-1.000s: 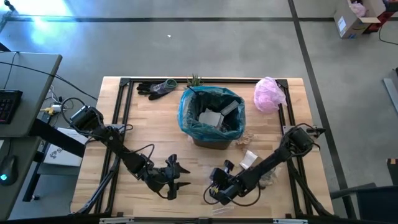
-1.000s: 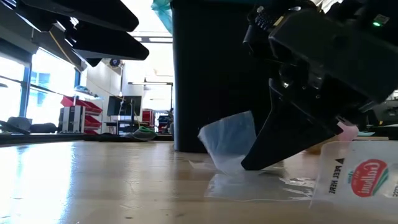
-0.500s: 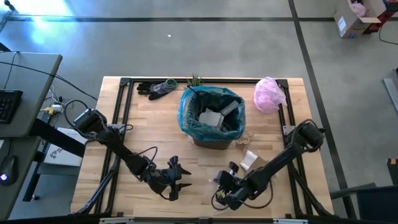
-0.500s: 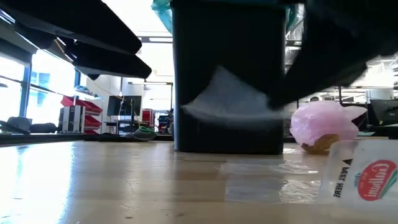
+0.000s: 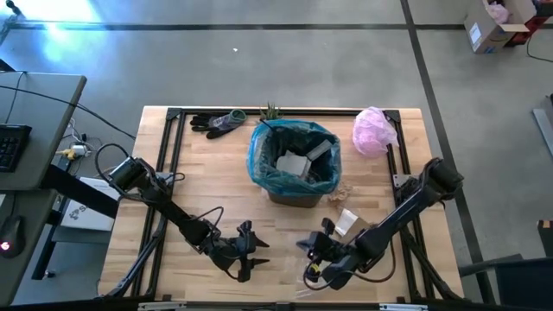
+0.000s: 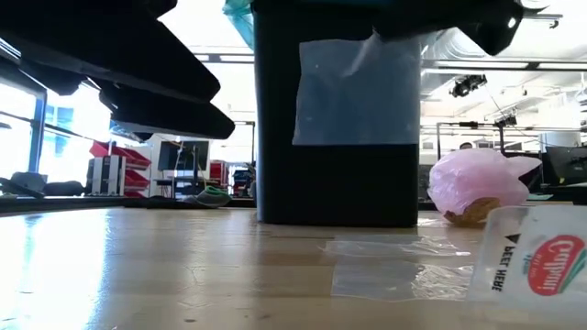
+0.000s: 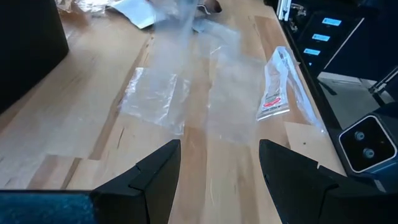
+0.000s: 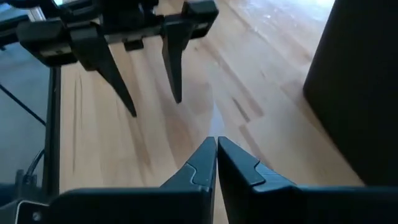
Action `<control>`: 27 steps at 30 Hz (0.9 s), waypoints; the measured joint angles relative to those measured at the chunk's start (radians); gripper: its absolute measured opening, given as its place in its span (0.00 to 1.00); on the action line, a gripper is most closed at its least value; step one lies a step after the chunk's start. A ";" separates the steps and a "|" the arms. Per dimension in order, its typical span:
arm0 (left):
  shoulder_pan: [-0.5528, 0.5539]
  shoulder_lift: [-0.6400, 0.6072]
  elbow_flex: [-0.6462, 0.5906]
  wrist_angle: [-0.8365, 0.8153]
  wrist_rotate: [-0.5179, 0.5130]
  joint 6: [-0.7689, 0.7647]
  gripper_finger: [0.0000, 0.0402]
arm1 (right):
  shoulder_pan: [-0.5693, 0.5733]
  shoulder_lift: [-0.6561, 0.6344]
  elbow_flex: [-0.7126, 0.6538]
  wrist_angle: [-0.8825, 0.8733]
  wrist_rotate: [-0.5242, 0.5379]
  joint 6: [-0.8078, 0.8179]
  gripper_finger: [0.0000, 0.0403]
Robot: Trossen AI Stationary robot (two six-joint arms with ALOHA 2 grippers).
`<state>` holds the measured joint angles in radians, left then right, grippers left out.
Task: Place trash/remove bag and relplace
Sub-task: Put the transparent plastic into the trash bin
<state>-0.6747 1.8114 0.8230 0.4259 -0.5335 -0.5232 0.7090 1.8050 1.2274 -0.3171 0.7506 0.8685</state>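
Observation:
A dark bin lined with the teal bag stands at the table's middle, with trash inside it. My right gripper hovers near the front edge, shut on a clear plastic wrapper that hangs in front of the bin. My left gripper is open just to the left of it, low over the wood, with nothing between its fingers. Two more clear wrappers and a long printed wrapper lie flat on the table. My right gripper pinches the clear wrapper by its upper edge between its two shut fingers. The fingers slant down toward the table's left. The wrapper hangs as a flat sheet below them, clear of the table.
A pale pink bag sits at the far right and a brownish lump beside the bin. A white paper scrap lies near my right arm. Dark gloves and a small plant are at the far edge.
My right gripper has risen from the table with the clear wrapper, tipping its fingers up toward level. The wrapper, which was partly on the wood, now hangs clear in front of the bin. My left gripper has edged a little toward the table's right and down.

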 joint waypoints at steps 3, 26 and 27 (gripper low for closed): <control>0.000 0.000 0.000 0.007 0.000 0.001 0.50 | 0.000 -0.020 0.000 0.006 0.015 -0.021 0.00; 0.000 0.000 0.000 0.034 -0.011 0.003 0.50 | -0.073 -0.281 0.002 0.252 0.167 -0.527 0.00; 0.000 0.000 0.000 0.035 -0.011 0.003 0.50 | -0.085 -0.294 0.002 0.272 0.168 -0.563 0.00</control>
<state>-0.6746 1.8111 0.8234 0.4607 -0.5448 -0.5200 0.6242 1.5109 1.2293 -0.0455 0.9181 0.3060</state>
